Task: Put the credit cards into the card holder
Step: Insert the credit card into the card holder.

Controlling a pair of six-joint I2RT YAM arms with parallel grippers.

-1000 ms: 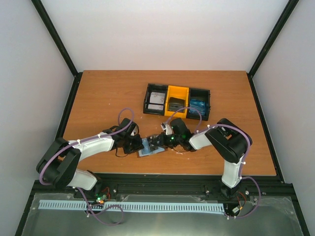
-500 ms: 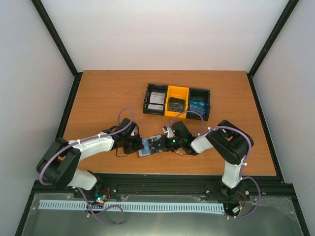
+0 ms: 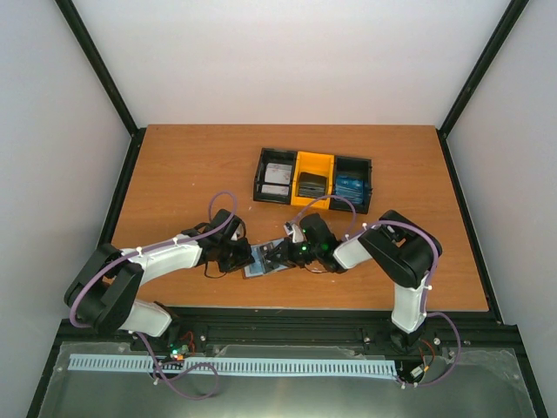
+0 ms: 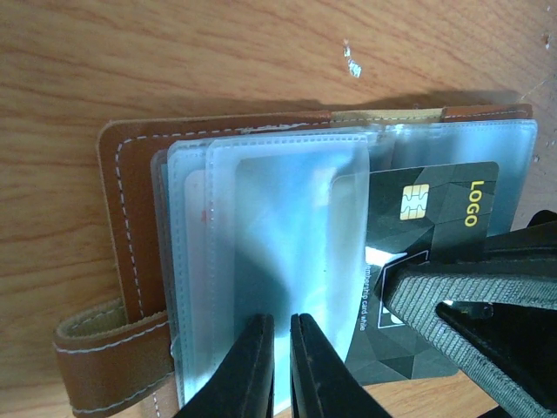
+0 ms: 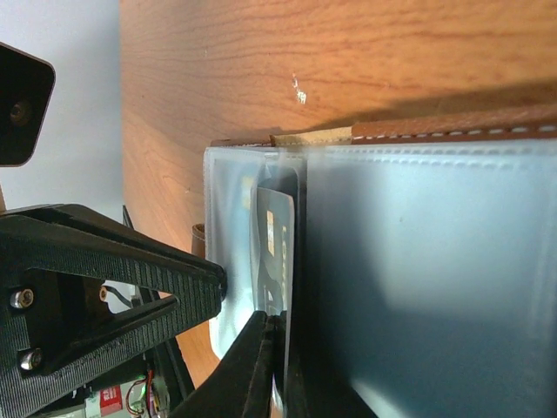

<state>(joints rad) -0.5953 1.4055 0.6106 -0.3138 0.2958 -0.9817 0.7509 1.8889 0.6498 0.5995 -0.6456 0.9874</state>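
Observation:
The brown card holder lies open near the table's front edge, its pale plastic sleeves fanned out. My left gripper is closed over the face of one sleeve, with only a thin slit between its fingers. A black credit card with a gold chip and "LOGO" sits partly inside a sleeve. My right gripper is shut on that card's outer edge and comes in from the right. More credit cards, whitish, dark and blue, lie in the tray.
A black-and-yellow three-compartment tray stands behind the two grippers at mid-table. The black frame posts and white walls enclose the wooden table. Both forearms meet over the front edge, with purple cables looping above them.
The right wrist has shifted slightly left towards the card holder with the black card. The left arm has stayed where it was.

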